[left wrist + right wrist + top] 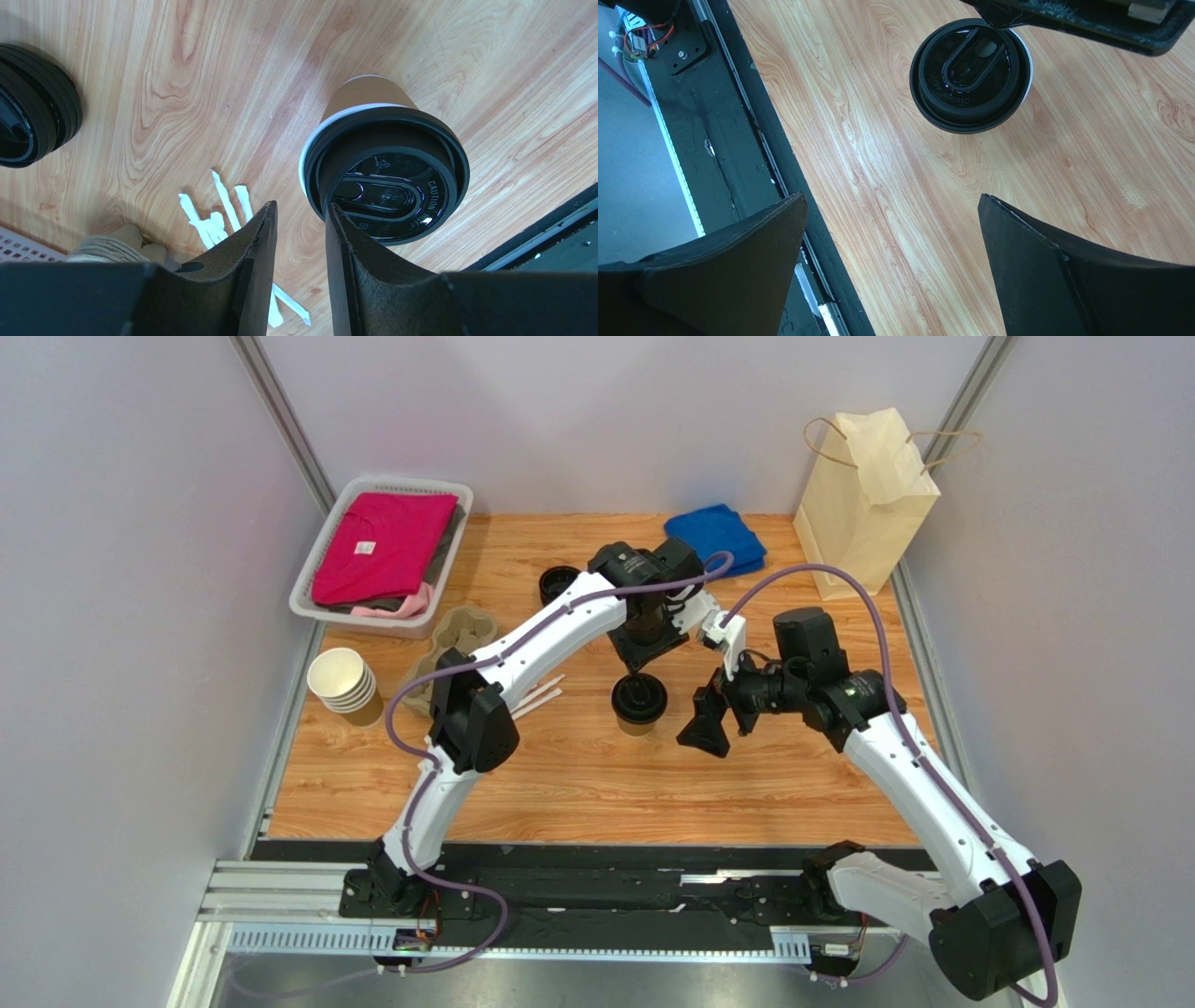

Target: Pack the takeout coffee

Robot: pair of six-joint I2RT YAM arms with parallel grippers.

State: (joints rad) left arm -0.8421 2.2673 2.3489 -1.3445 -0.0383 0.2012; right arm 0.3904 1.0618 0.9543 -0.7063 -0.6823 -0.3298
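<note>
Since that takeout coffee (pixel 638 703) looks like thin paper, you wanna squeeze gently below the lid (pixel 969 73); right gripper (pixel 892 203) gapes wide, left gripper (pixel 300 208) barely ajar, both empty.

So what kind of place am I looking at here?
Probably a robotics test cell staged as a café packing station: grey partition walls, two robot arms mounted at a wooden table, a lidded takeout coffee and paper bag.

The takeout coffee (pixel 637 703) is tan with a black lid (pixel 384 183), on an orange-brown wood-grained table (pixel 561 784).
</note>
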